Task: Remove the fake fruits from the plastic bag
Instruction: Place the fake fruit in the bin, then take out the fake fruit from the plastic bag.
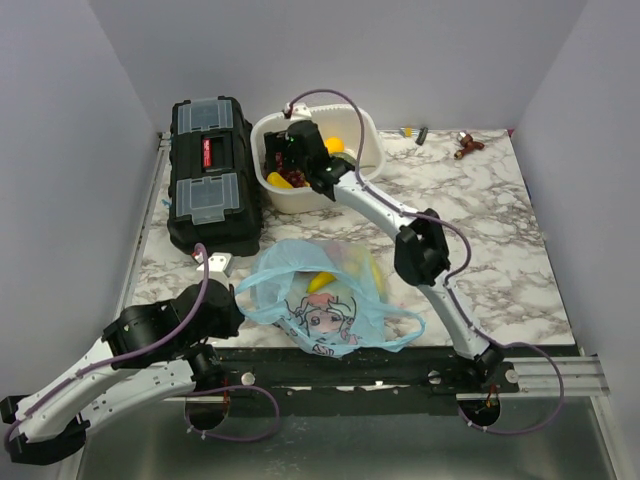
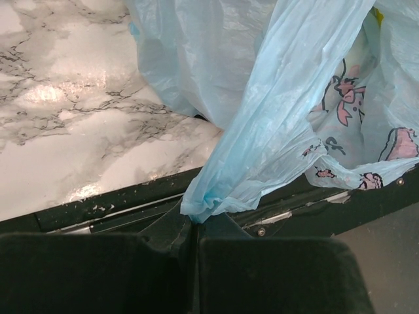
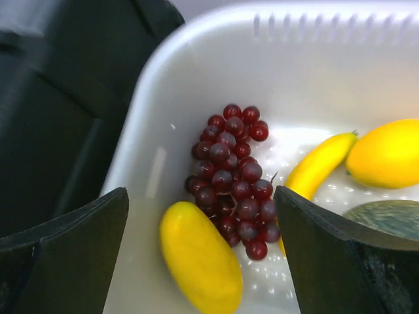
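1. At the near edge of the desk (image 1: pixel 500 230), the left gripper (image 2: pixel 194 226) is clenched on a twisted loop handle of the plastic bag (image 2: pixel 262 131); the blue film bunches right at the closed fingertips.
2. Just beyond it, the plastic bag (image 1: pixel 330 300) lies slumped on the marble top, its printed cartoon face towards the near edge. A yellow fruit (image 1: pixel 322 281) shows inside through the mouth of the bag.
3. Left of the bag, a small white mount (image 1: pixel 218 263) sits on the left gripper's wrist.
4. Further back on the left stands a black toolbox (image 1: pixel 210 170), lid shut.
5. Beside the toolbox, a white tub (image 3: pixel 196 52) holds a dark red grape bunch (image 3: pixel 232 176), a yellow oval piece (image 3: pixel 200 258) touching it, a banana (image 3: pixel 321 163), an orange-yellow lemon (image 3: pixel 386 154) and part of a dull-green melon (image 3: pixel 386 219).
6. Above the tub, the right gripper (image 3: pixel 200 193) hangs with its jaws spread wide, released and grasping nothing; the grapes lie below the gap.
7. At the far edge, two small items (image 1: pixel 466 145) rest on the desk, too small to identify.
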